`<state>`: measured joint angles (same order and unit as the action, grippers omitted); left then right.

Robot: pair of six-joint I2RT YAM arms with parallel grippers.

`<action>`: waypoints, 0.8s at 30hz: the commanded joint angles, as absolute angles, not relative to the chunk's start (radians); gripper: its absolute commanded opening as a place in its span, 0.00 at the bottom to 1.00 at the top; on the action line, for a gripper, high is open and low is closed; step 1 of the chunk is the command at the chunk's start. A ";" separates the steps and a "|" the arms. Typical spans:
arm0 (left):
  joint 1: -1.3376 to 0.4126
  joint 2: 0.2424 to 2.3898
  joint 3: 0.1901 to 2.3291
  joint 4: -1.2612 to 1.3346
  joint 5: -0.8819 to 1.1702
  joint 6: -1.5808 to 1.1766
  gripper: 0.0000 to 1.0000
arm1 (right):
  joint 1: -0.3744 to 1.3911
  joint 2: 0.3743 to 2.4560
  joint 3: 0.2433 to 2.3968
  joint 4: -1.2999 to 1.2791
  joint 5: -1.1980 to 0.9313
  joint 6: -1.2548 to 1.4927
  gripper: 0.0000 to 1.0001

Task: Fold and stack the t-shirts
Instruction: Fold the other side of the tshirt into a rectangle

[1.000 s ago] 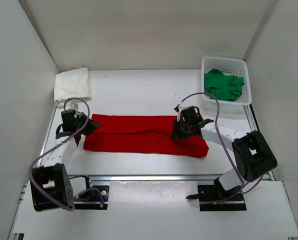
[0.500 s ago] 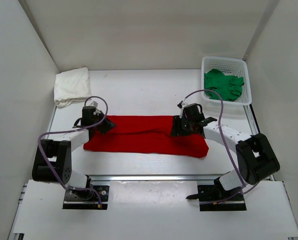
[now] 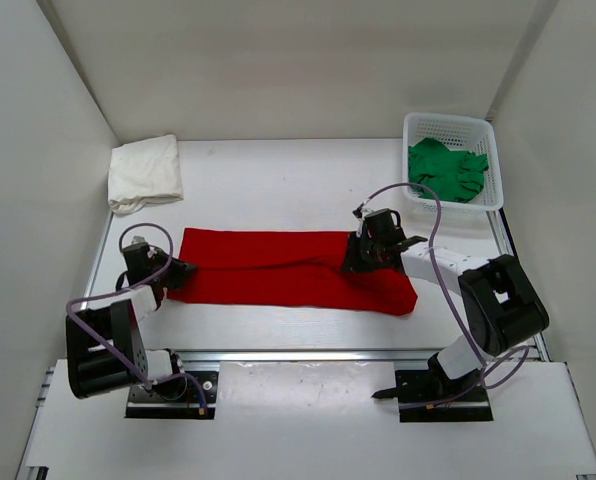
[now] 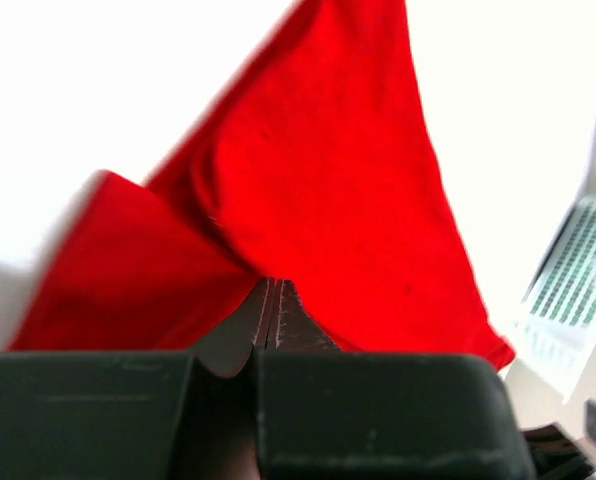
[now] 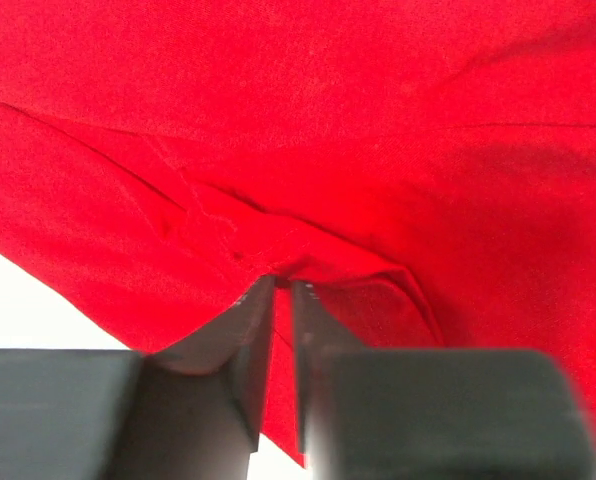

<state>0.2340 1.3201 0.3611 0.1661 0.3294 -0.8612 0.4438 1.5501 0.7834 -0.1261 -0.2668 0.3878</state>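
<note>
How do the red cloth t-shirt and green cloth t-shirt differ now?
The red cloth t-shirt lies in a long flat band on the table; the green cloth t-shirt sits crumpled in the white mesh basket. The left gripper touches and the right gripper pinches the red one; nothing touches the green. Both are plain.

Desk (image 3: 278,185): white, flat, matte.
Back wall (image 3: 278,60): plain white panel.
Side walls (image 3: 28,150): plain white.
Light: even, soft shadows.
</note>
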 commanded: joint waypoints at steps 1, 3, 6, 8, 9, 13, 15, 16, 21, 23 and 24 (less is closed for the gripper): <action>0.281 1.249 0.348 0.193 0.334 -0.888 0.01 | 0.445 1.551 0.769 -0.066 -0.278 0.407 0.09; 0.291 1.165 0.330 0.196 0.318 -0.893 0.01 | 0.452 1.530 0.767 -0.066 -0.270 0.413 0.04; 0.232 1.066 0.336 0.173 0.266 -0.871 0.05 | 0.463 1.496 0.767 -0.087 -0.255 0.419 0.00; 0.175 1.045 0.365 0.167 0.255 -0.855 0.06 | 0.477 1.471 0.768 -0.106 -0.247 0.423 0.00; 0.122 1.055 0.383 0.161 0.255 -0.848 0.06 | 0.489 1.448 0.770 -0.121 -0.245 0.426 0.00; -0.090 1.101 0.431 0.160 0.203 -0.830 0.06 | 0.531 1.370 0.739 -0.149 -0.261 0.468 0.00; -0.145 1.120 0.437 0.185 0.166 -0.837 0.06 | 0.546 1.359 0.726 -0.164 -0.271 0.486 0.01; -0.162 1.138 0.431 0.201 0.170 -0.838 0.06 | 0.558 1.345 0.715 -0.164 -0.278 0.506 0.00; -0.192 1.221 0.433 0.248 0.225 -0.864 0.05 | 0.572 1.335 0.632 -0.106 -0.336 0.577 0.03; -0.192 1.236 0.430 0.265 0.233 -0.877 0.06 | 0.590 1.344 0.603 -0.086 -0.370 0.595 0.03; -0.196 1.235 0.425 0.276 0.236 -0.884 0.05 | 0.603 1.339 0.594 -0.072 -0.374 0.600 0.03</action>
